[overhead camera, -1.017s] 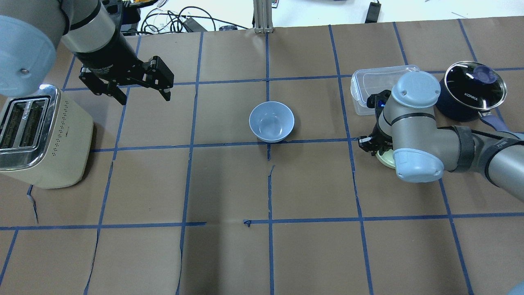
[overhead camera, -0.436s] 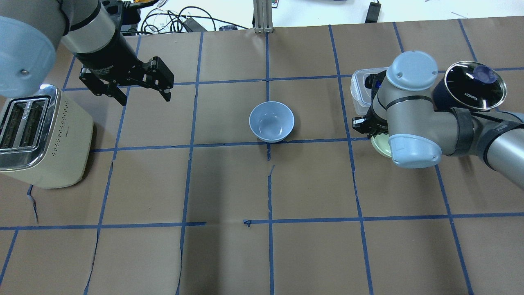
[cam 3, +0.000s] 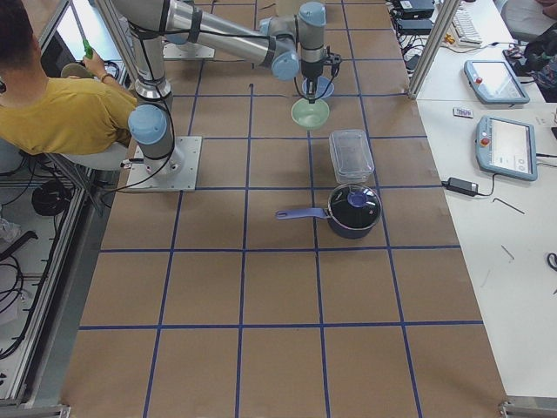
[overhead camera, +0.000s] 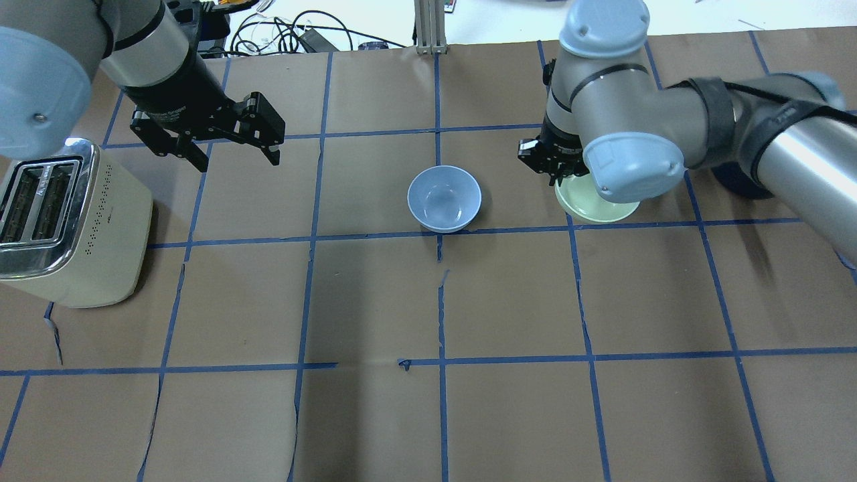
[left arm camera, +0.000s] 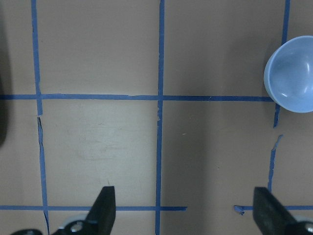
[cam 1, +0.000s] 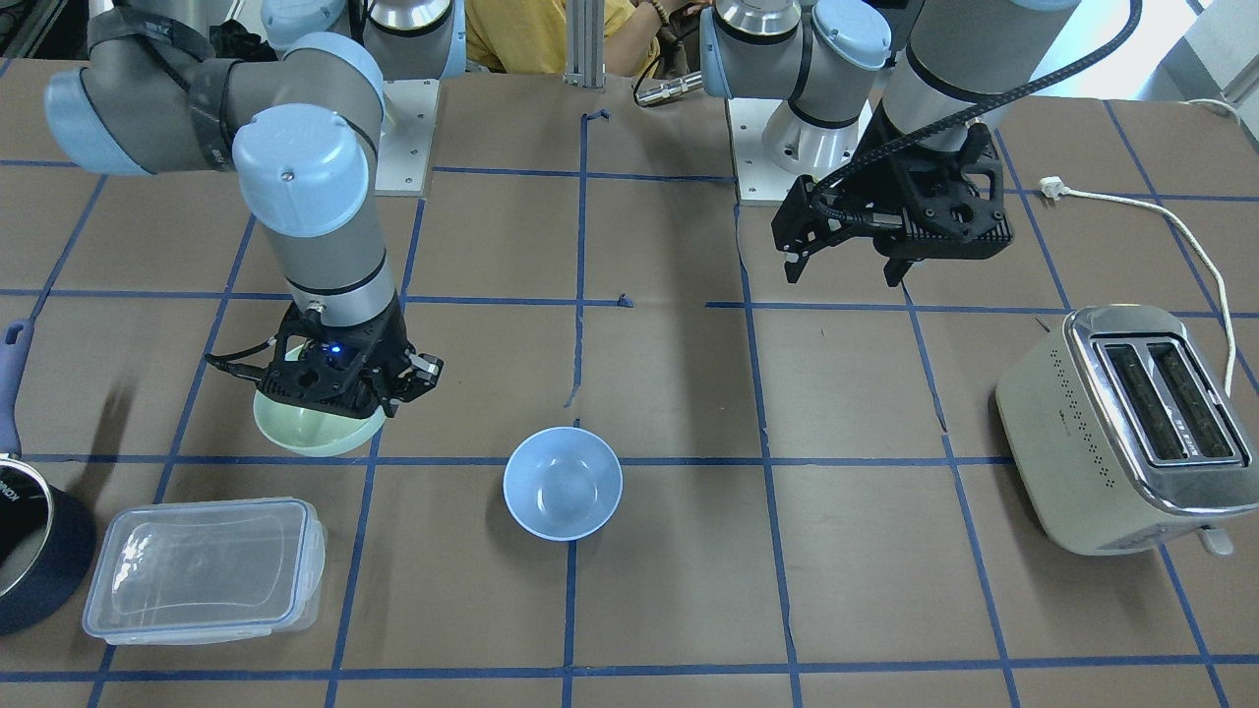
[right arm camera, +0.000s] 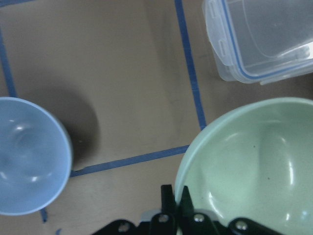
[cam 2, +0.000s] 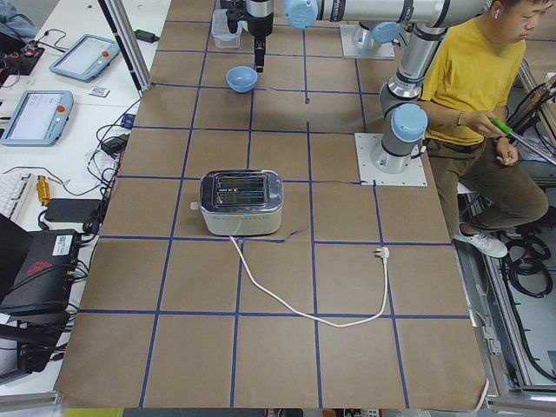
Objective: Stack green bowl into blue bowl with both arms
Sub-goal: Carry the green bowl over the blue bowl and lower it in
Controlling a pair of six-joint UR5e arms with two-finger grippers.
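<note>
**Overhead and front views.** From my station, the right arm (overhead camera: pixel 636 87) hides most of the small round pale mint-green glossy bowl (overhead camera: pixel 592 209) in the overhead view. It also hides the whole clear rectangular plastic container (cam 1: pixel 202 565) there. The dark navy saucepan (cam 1: pixel 34 565) is cut off at the front view's edge.

The right gripper (right arm camera: pixel 176 203) is clenched on the green bowl's rim, one finger inside and one outside. It holds the bowl right of the small round pale periwinkle-blue glossy bowl (overhead camera: pixel 444 199), apart from it. The left gripper (overhead camera: pixel 238 159) hangs spread and empty to the right of the cream toaster (overhead camera: pixel 73 227).

I count two bowls, two arms, one toaster, one container and one saucepan.
</note>
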